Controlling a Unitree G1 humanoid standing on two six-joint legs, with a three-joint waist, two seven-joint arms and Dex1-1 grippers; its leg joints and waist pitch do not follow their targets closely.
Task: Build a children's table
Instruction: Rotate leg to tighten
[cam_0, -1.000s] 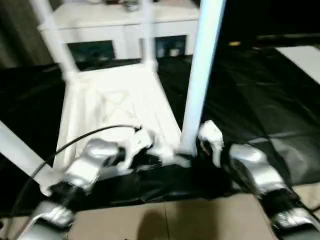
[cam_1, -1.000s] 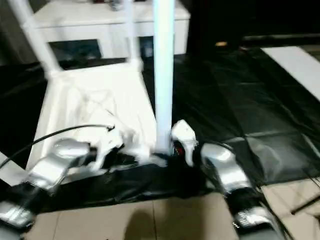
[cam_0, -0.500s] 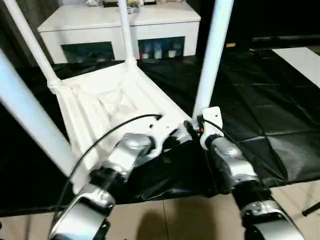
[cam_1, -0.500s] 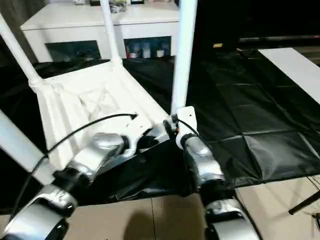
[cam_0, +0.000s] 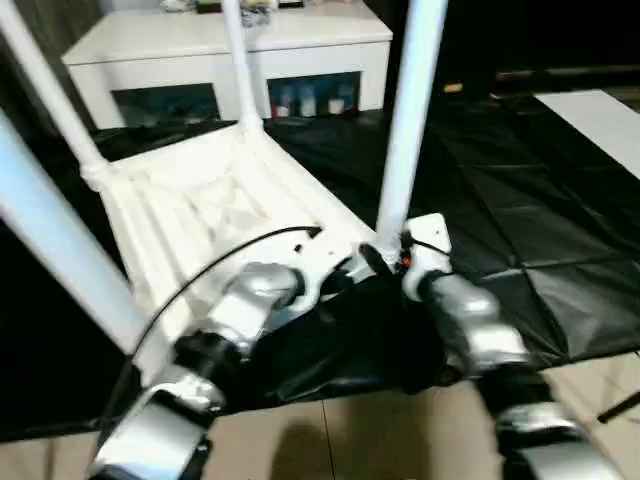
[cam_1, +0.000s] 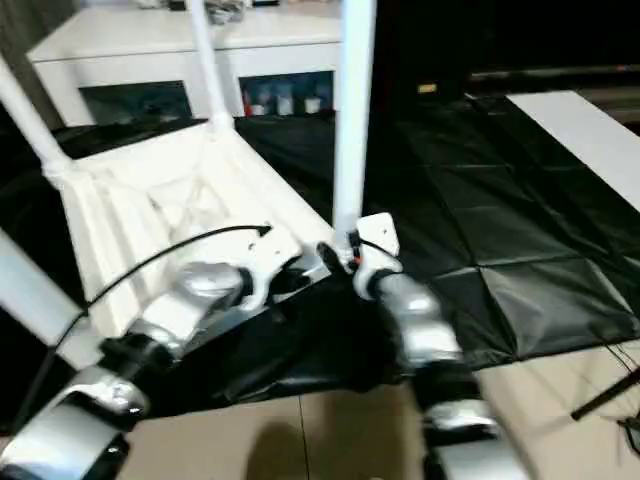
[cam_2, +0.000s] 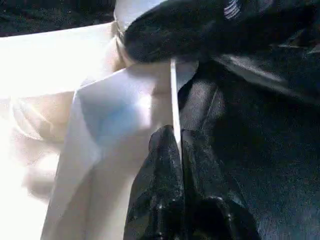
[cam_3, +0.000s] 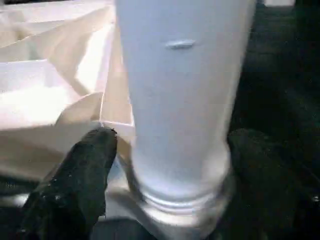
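Bottom of the head view: tan floor tiles (cam_0: 350, 440), w/ both silver forearms coming up from the bottom edge. Left gripper (cam_2: 174, 145) is clenched on the thin edge of the children's table (cam_0: 200, 215), fingers pressed together w/ the rim between them. Right gripper (cam_3: 165, 150) is spread wide, one black finger (cam_3: 82, 170) each side of the near right leg (cam_0: 405, 130) at its base; fingers straddle it, can't tell if they touch.

Centre-left of frame: table lies upside down on black sheet (cam_0: 520, 200), ribbed underside up. 4 legs stand up from it: near right one centre frame, near left leg (cam_0: 60, 250) big and blurred at left edge, far left leg (cam_0: 45, 90) upper left, far right leg (cam_0: 235, 60) top centre. A black cable (cam_0: 220, 265) loops over left forearm, partly covering the table's near corner.

Upper part: 1 white cabinet (cam_0: 220, 50) w/ glass doors behind the table. Upper right: white panel (cam_0: 600, 115) on the sheet.
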